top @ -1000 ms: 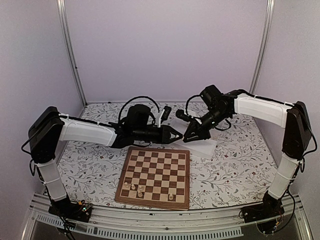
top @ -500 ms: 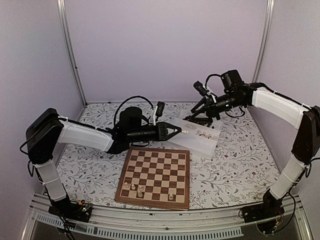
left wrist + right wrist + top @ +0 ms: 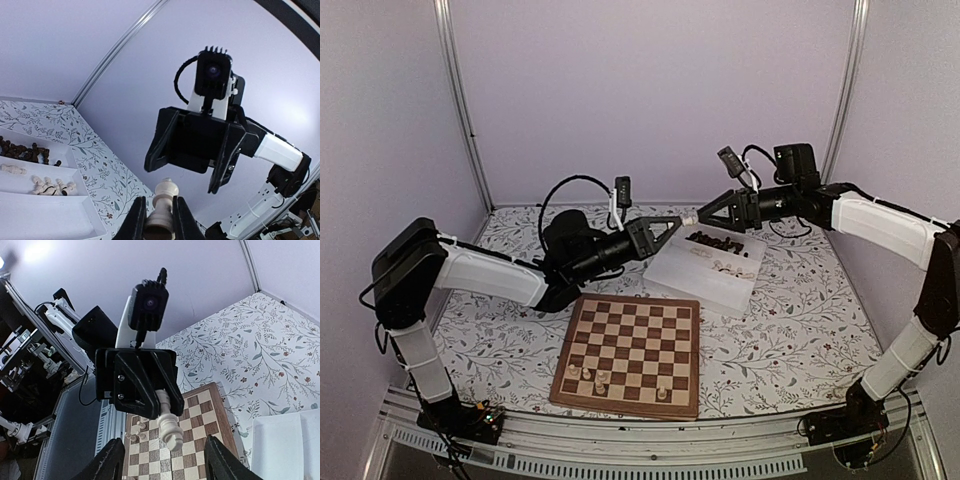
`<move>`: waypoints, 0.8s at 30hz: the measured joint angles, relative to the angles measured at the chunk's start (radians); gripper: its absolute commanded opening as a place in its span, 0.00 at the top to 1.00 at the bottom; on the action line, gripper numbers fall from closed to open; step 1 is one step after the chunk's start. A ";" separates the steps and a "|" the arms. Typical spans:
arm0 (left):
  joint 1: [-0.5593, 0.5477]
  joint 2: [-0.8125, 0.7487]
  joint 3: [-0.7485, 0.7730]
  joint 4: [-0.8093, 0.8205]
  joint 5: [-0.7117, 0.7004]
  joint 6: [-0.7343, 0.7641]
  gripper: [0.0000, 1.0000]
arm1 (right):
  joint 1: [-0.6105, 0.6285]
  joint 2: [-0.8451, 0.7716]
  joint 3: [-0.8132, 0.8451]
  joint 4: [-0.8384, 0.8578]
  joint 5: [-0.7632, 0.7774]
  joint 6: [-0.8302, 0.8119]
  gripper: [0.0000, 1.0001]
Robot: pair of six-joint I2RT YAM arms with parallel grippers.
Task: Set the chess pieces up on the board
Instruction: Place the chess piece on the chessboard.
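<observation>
Soft, even, bright light, hot glare at 11 o'clock in right wrist view, fisheye bending at wrist-view edges, top view sharp

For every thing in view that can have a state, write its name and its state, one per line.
left tool: shut on a pale chess piece, held in the air.
right tool: open, empty, facing that piece.
board: flat, five pale pieces standing near its near edge.
tray: holds dark pieces and lying cream pieces, in separate compartments.
</observation>
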 measured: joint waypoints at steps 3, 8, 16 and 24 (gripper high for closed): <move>-0.006 0.001 0.002 0.033 -0.012 -0.004 0.98 | 0.006 0.010 -0.022 0.035 -0.014 0.054 0.46; -0.014 0.020 0.019 0.054 -0.017 -0.011 0.98 | 0.020 0.010 -0.027 0.098 -0.049 0.116 0.53; -0.026 0.031 0.040 0.068 -0.021 -0.011 0.98 | 0.021 0.017 -0.043 0.187 -0.078 0.187 0.62; -0.029 0.038 0.058 0.078 -0.016 -0.011 0.96 | 0.019 0.024 -0.046 0.222 -0.084 0.216 0.85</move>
